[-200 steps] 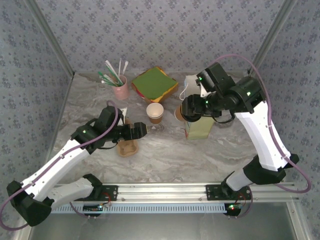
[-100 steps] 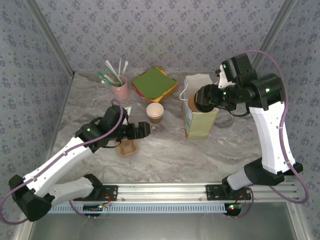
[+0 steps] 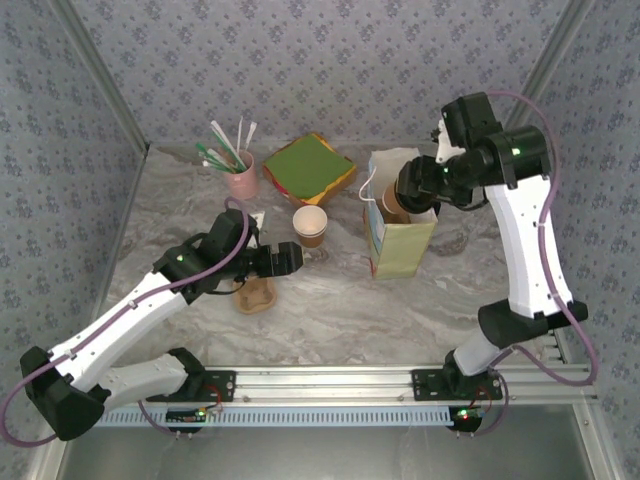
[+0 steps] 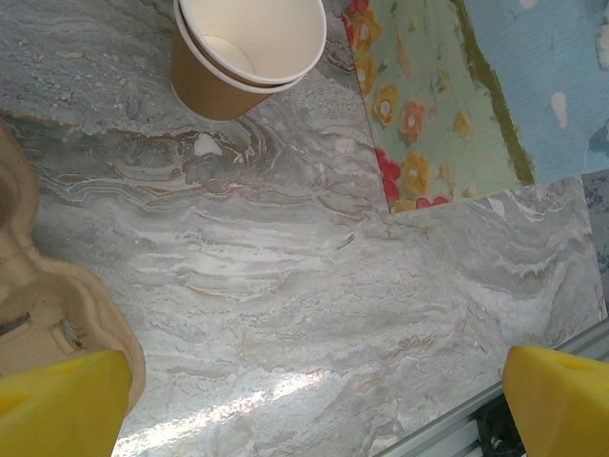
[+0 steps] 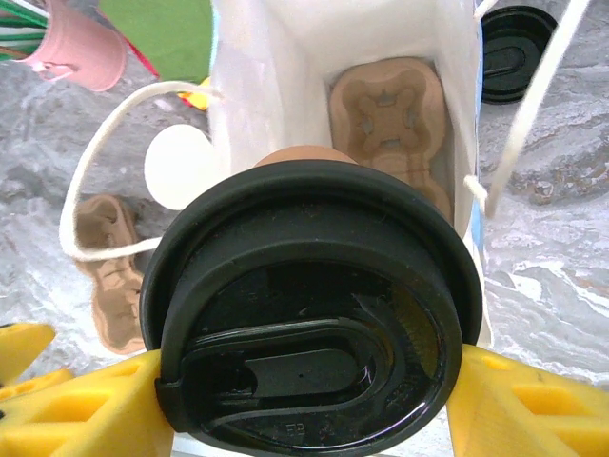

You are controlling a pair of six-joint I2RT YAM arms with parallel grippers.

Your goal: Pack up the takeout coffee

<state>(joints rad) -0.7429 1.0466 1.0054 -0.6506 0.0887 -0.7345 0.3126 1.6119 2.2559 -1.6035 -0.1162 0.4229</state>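
Takeout coffee (image 5: 314,305): brown cup with a black lid, held tilted over the open top of the paper bag (image 3: 405,252), not touching the table (image 3: 330,310)
Right end effector (image 3: 405,195): its yellow fingers (image 5: 86,405) press on two opposite sides of the cup, just under the lid rim
Inside the bag: a cardboard cup carrier (image 5: 385,114) lies on the bottom, below the coffee
Paper bag: stands upright right of centre, with white string handles hanging out on both sides
Loose black lid (image 5: 514,38): lies flat on the table just beside the bag
Open cup (image 3: 310,226): no lid, white inside, stands left of the bag and apart from it
Second carrier (image 3: 255,293): on the table near the left end effector (image 3: 285,258)
Left end effector: fingers spread wide, holding nothing, well above the table between the second carrier and the open cup
Far side: a pink cup with straws (image 3: 241,180) and a green napkin stack (image 3: 308,165)
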